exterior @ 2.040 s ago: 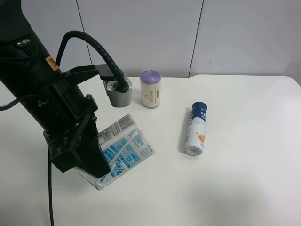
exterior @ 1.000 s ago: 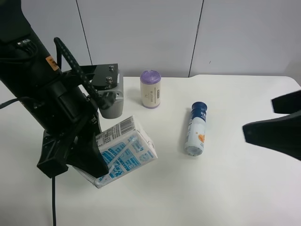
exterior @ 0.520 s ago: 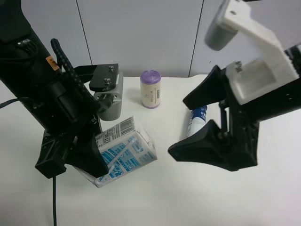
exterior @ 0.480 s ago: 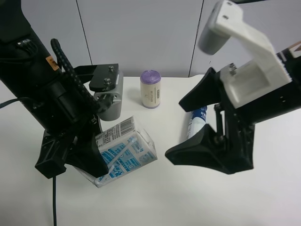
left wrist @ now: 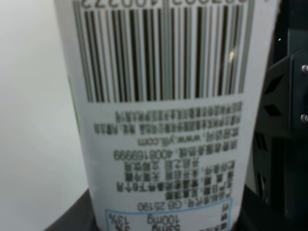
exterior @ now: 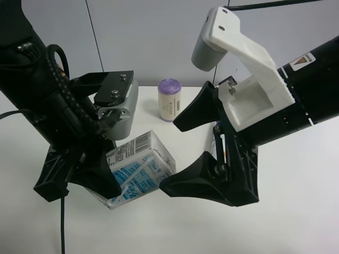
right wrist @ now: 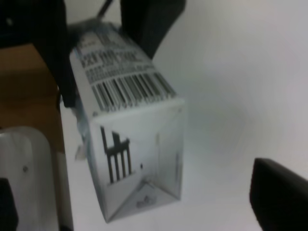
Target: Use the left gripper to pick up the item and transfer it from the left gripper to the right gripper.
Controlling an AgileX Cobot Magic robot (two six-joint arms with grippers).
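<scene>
Two black arms hang over the white table (exterior: 296,222). The arm at the exterior high view's right carries a white angular bracket (exterior: 249,69), and its right gripper (exterior: 168,157) has its jaws spread wide. The left gripper (exterior: 87,180), on the other arm, pinches the white-and-blue drink carton (exterior: 140,164) by one end. The carton is tilted, barcode uppermost, with its flat end pointing into the right gripper's gap. In the right wrist view, the two visible fingers stand apart from it. Behind them, a purple-topped cream cylinder (exterior: 170,100) stands upright on the table.
</scene>
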